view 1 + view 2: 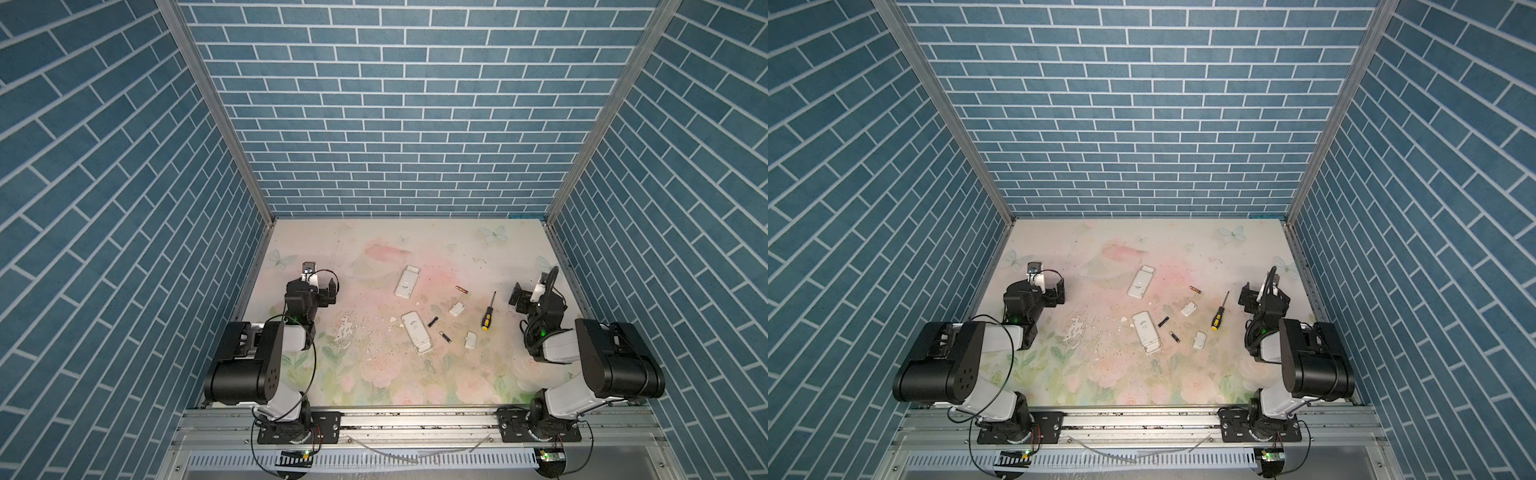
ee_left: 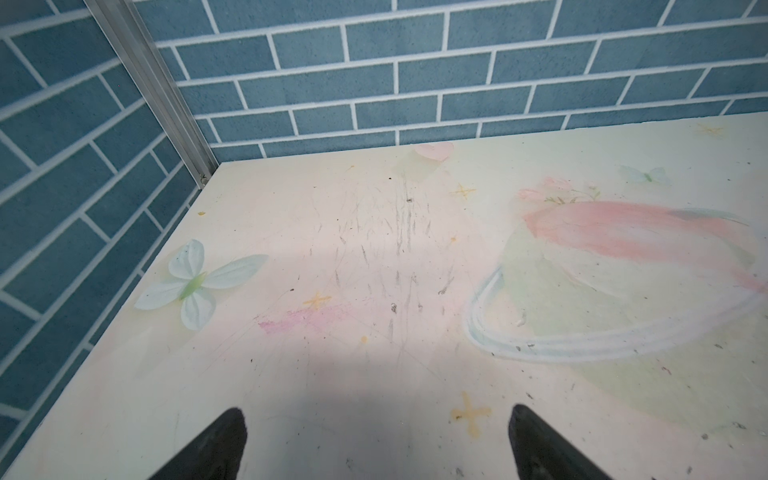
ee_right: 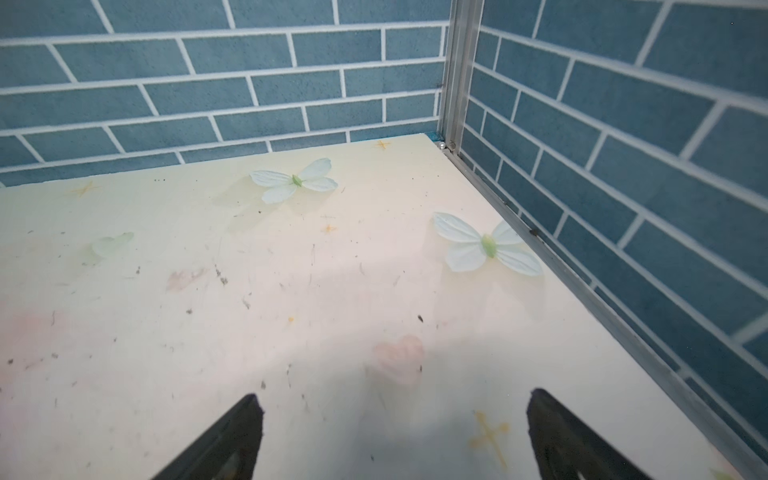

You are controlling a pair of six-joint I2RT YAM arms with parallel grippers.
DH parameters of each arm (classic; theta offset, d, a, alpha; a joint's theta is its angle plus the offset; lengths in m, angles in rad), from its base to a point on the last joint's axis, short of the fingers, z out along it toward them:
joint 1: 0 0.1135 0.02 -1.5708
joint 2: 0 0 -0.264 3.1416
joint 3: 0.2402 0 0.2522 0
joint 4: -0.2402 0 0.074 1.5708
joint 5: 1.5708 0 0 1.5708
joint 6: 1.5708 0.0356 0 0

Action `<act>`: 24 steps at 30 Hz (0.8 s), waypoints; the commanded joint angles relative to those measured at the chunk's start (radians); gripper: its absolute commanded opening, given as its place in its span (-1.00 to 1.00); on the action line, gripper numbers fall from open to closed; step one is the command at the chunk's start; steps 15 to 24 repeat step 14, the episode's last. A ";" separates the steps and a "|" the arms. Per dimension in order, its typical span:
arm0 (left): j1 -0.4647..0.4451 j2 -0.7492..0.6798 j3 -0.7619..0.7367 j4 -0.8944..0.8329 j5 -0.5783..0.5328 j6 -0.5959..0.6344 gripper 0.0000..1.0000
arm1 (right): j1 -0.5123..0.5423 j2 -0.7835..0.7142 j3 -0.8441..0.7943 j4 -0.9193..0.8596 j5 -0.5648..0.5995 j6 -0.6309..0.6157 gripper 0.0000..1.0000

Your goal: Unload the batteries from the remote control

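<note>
- The left gripper hung over a bare part of the table near the left wall. Its jaws were spread wide with nothing between them.
- Right of it, a patch of scraped, flaking surface marked the floral tabletop.
- Two white remotes lay near the middle in both top views, well apart. The far remote sat tilted, and the near remote was closer to the front edge.
- The batteries lay loose on the table, right of the remotes. The farther black battery was just beside the near remote's right edge, and the nearer black battery was a little further right. The copper-brown battery lay right of the far remote.
- Whether any cell sat inside either remote was too small to tell.
- The far cover plate lay between the copper-brown battery and the black ones. The near cover plate lay right of the nearer black battery.
- The screwdriver, with a black-and-yellow handle, pointed its tip toward the back wall.
- The right gripper hung near the right wall over bare table, its jaws wide apart and empty.
</note>
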 commanded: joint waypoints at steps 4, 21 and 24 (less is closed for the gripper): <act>-0.003 -0.008 0.002 -0.012 0.007 0.011 0.99 | -0.005 -0.025 0.144 -0.205 0.052 0.015 0.98; -0.004 -0.007 0.001 -0.012 0.007 0.011 0.99 | 0.018 -0.013 0.187 -0.267 0.028 -0.020 0.98; -0.004 -0.007 0.001 -0.012 0.007 0.011 0.99 | 0.018 -0.013 0.187 -0.267 0.028 -0.020 0.98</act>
